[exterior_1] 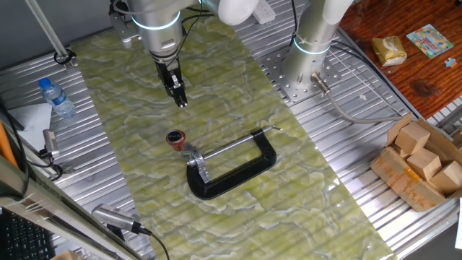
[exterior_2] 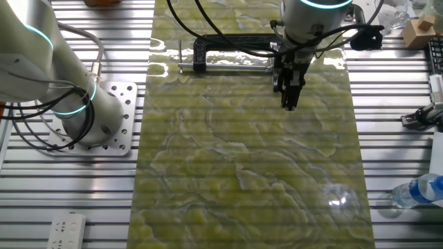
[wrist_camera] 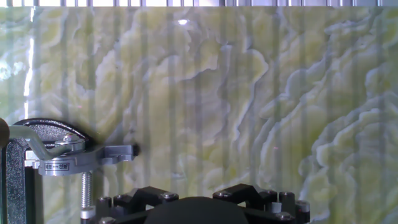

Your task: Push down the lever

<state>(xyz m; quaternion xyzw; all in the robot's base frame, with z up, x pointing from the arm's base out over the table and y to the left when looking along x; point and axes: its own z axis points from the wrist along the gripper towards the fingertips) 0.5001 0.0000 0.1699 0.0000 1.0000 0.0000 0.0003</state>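
The black C-shaped clamp (exterior_1: 232, 175) lies flat on the green marbled mat (exterior_1: 238, 217). The lever (exterior_1: 186, 150) is a short silvery arm with a red knob (exterior_1: 175, 138) at the clamp's left end. My gripper (exterior_1: 182, 102) hangs above the mat, a little behind the knob and not touching it, with its fingers together and nothing between them. In the other fixed view the gripper (exterior_2: 288, 104) stands in front of the clamp (exterior_2: 201, 50) and hides the knob. In the hand view the lever's silvery arm (wrist_camera: 56, 157) sits at the far left.
The clamp's long steel rod (exterior_1: 242, 143) runs to the right. A second arm's base (exterior_1: 310, 54) stands at the back right. A water bottle (exterior_1: 56, 97) lies left of the mat. A cardboard box of wooden blocks (exterior_1: 422, 162) sits at the right.
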